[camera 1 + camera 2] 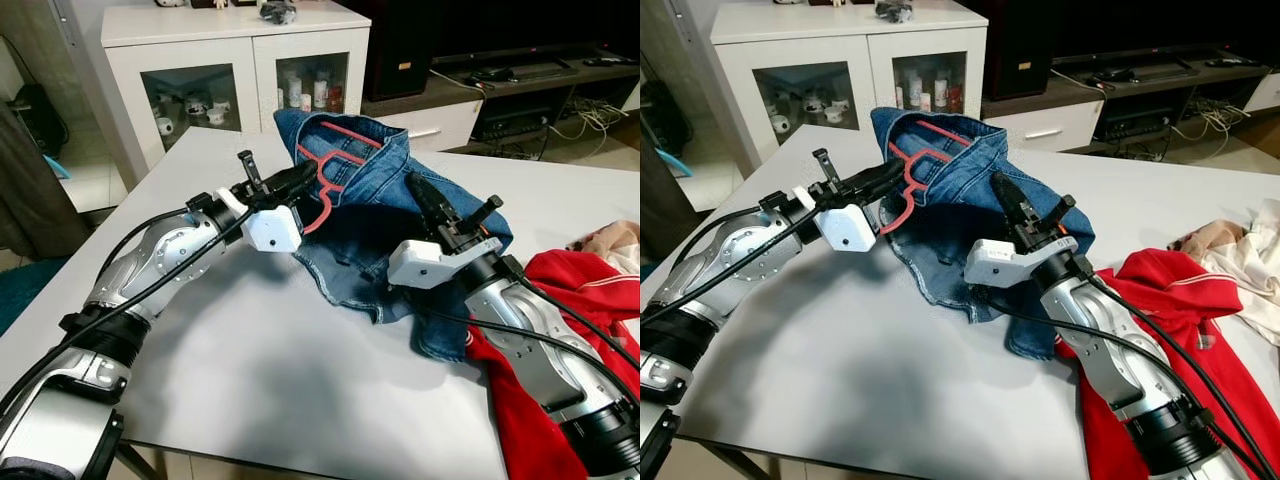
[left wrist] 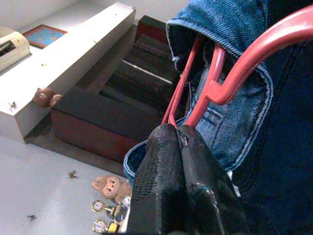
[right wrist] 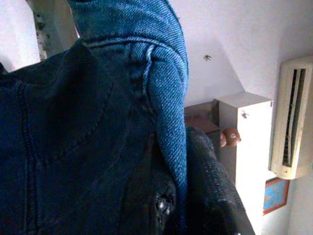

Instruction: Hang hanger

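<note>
1. The white table (image 1: pixel 300 400) carries everything; it is the landmark for what follows.
2. A blue denim jacket (image 1: pixel 375 215) lies rumpled near the middle of the table toward its far edge, its collar end raised off the tabletop between the two grippers.
3. A red garment (image 1: pixel 1200 310) lies on the table to the right of the jacket, touching its lower hem; a pale cloth (image 1: pixel 1250 245) sits beyond it at the table's right edge.
4. A white glass-door cabinet (image 1: pixel 210 60) stands behind the table's far left corner; a dark TV stand (image 1: pixel 510 85) runs behind the far right side.
5. The right gripper (image 1: pixel 1005 195) is over the table's middle, fingers clenched on a fold of the denim jacket, as the right wrist view shows with the seam pinched between the fingertips (image 3: pixel 205 166).
6. The left gripper (image 1: pixel 300 178) is above the table left of the jacket, clenched on the red hanger (image 1: pixel 325 185); in the left wrist view the hanger's thin bars run straight into the closed fingertips (image 2: pixel 161 147).
7. The hanger sits inside the jacket's raised collar opening, its arms under the denim.
</note>
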You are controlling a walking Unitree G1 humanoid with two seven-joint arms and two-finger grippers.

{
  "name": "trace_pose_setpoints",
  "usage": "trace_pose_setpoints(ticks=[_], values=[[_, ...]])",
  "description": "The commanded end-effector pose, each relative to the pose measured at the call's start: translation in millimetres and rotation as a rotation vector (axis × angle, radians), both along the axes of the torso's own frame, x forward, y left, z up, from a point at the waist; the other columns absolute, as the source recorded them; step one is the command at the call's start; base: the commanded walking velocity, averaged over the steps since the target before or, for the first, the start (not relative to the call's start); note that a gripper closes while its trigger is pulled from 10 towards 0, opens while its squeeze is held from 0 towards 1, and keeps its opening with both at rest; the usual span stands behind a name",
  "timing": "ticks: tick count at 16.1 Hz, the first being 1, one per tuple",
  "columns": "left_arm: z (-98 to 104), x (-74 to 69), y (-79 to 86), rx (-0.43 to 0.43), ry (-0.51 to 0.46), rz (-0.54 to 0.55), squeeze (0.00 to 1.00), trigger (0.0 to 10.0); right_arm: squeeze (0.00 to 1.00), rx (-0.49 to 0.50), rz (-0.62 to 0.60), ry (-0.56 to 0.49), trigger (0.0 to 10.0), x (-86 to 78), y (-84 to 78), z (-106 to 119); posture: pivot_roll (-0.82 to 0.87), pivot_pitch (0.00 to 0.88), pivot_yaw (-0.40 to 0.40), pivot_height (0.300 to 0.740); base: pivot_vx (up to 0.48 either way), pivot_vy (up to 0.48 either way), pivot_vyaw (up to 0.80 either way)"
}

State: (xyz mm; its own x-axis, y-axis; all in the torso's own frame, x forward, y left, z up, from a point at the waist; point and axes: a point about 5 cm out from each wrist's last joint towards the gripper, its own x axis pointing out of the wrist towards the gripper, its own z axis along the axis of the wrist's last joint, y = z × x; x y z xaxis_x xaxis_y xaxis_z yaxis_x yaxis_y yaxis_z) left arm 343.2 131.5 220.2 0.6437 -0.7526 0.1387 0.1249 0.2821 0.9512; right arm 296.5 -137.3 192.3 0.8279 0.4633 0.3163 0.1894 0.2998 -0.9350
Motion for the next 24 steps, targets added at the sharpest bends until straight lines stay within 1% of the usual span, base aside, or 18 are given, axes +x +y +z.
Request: trace_pose_setpoints(ticks=[1, 2, 3, 4, 5, 6, 7, 8, 9, 10, 11, 12, 13, 14, 16, 17, 19, 24], values=[[-4.7, -2.5, -5.4, 0.002, 0.023, -0.017, 0.00, 0.0, 0.00, 0.071, -0.004, -0.045, 10.0, -1.1, -3.2, 14.5, 0.06, 0.018, 0.025, 0.740, 0.000, 0.000, 0.00], [-5.2, -3.1, -8.1, -0.012, 0.026, -0.019, 0.00, 0.0, 0.00, 0.097, -0.052, -0.043, 10.0, 3.4, -8.0, 16.3, 0.06, 0.019, 0.025, 0.740, 0.000, 0.000, 0.00], [-3.4, -2.9, -11.2, -0.067, 0.041, -0.021, 0.00, 0.0, 0.00, 0.114, -0.111, -0.013, 10.0, 9.7, -14.6, 13.0, 0.06, 0.020, 0.026, 0.740, 0.000, 0.000, 0.00], [-2.1, -3.1, -12.4, -0.098, 0.049, -0.023, 0.00, 0.9, 0.00, 0.120, -0.131, 0.004, 10.0, 11.9, -16.9, 10.9, 0.06, 0.020, 0.026, 0.740, 0.000, 0.000, 0.00], [7.2, -3.9, -16.6, -0.287, 0.089, -0.028, 0.00, 10.0, 0.00, 0.185, -0.174, 0.098, 10.0, 17.9, -22.8, 0.7, 0.06, 0.021, 0.026, 0.740, 0.000, 0.000, 0.00], [14.1, -4.2, -18.0, -0.411, 0.114, -0.031, 0.00, 10.0, 0.00, 0.241, -0.174, 0.157, 10.0, 19.4, -23.7, -5.8, 0.06, 0.023, 0.025, 0.740, 0.000, 0.000, 0.00], [16.6, -4.3, -18.3, -0.455, 0.124, -0.031, 0.00, 10.0, 0.00, 0.264, -0.173, 0.181, 10.0, 19.8, -23.8, -8.4, 0.06, 0.023, 0.025, 0.740, 0.000, 0.000, 0.00], [24.9, -4.6, -17.6, -0.593, 0.160, -0.032, 0.00, 10.0, 0.00, 0.359, -0.167, 0.244, 10.0, 19.6, -23.3, -14.9, 0.06, 0.025, 0.017, 0.740, 0.000, 0.000, 0.00], [29.0, -3.9, -14.8, -0.683, 0.199, -0.028, 0.00, 10.0, 0.00, 0.452, -0.167, 0.292, 10.0, 19.8, -23.5, -18.6, 0.06, 0.025, 0.014, 0.740, 0.000, 0.000, 0.00], [29.7, -2.8, -12.2, -0.721, 0.225, -0.020, 0.00, 10.0, 0.00, 0.513, -0.167, 0.318, 10.0, 20.4, -24.1, -19.8, 0.06, 0.025, 0.012, 0.740, 0.000, 0.000, 0.00], [26.9, 1.8, -2.3, -0.802, 0.303, 0.028, 0.00, 10.0, 0.00, 0.756, -0.175, 0.396, 10.0, 24.4, -30.5, -20.1, 0.06, 0.023, 0.010, 0.740, 0.000, 0.000, 0.00], [24.5, 4.0, 3.8, -0.848, 0.335, 0.059, 0.00, 10.0, 0.00, 0.898, -0.180, 0.425, 10.0, 27.8, -36.7, -17.8, 0.06, 0.022, 0.010, 0.740, 0.000, 0.000, 0.00], [23.0, 4.9, 10.0, -0.891, 0.353, 0.089, 0.00, 10.0, 0.00, 1.007, -0.171, 0.430, 10.0, 31.7, -43.1, -12.3, 0.06, 0.021, 0.009, 0.740, 0.000, 0.000, 0.00], [22.4, 4.1, 13.3, -0.906, 0.359, 0.105, 0.00, 10.0, 0.00, 1.070, -0.173, 0.420, 10.0, 34.8, -49.4, -7.7, 0.06, 0.022, 0.008, 0.740, 0.000, 0.000, 0.80], [22.0, 1.8, 14.9, -0.906, 0.360, 0.117, 0.00, 10.0, 0.00, 1.111, -0.178, 0.418, 10.0, 39.0, -55.8, -3.2, 0.07, 0.021, 0.003, 0.740, 0.000, 0.000, 0.80], [22.0, -1.7, 14.6, -0.913, 0.371, 0.119, 0.00, 10.0, 0.00, 1.174, -0.169, 0.429, 10.0, 44.6, -60.7, 3.2, 0.07, 0.022, 0.001, 0.740, 0.000, 0.000, 0.80], [20.0, -4.1, 13.6, -0.912, 0.378, 0.123, 0.00, 10.0, 0.00, 1.203, -0.171, 0.433, 10.0, 49.4, -65.0, 7.3, 0.07, 0.023, -0.004, 0.740, 0.000, 0.000, 0.80], [6.8, -13.4, 2.0, -0.892, 0.426, 0.124, 0.00, 10.0, 0.00, 1.171, -0.144, 0.447, 10.0, 61.6, -68.6, 19.1, 0.08, 0.030, -0.021, 0.740, 0.000, 0.000, 0.80]])
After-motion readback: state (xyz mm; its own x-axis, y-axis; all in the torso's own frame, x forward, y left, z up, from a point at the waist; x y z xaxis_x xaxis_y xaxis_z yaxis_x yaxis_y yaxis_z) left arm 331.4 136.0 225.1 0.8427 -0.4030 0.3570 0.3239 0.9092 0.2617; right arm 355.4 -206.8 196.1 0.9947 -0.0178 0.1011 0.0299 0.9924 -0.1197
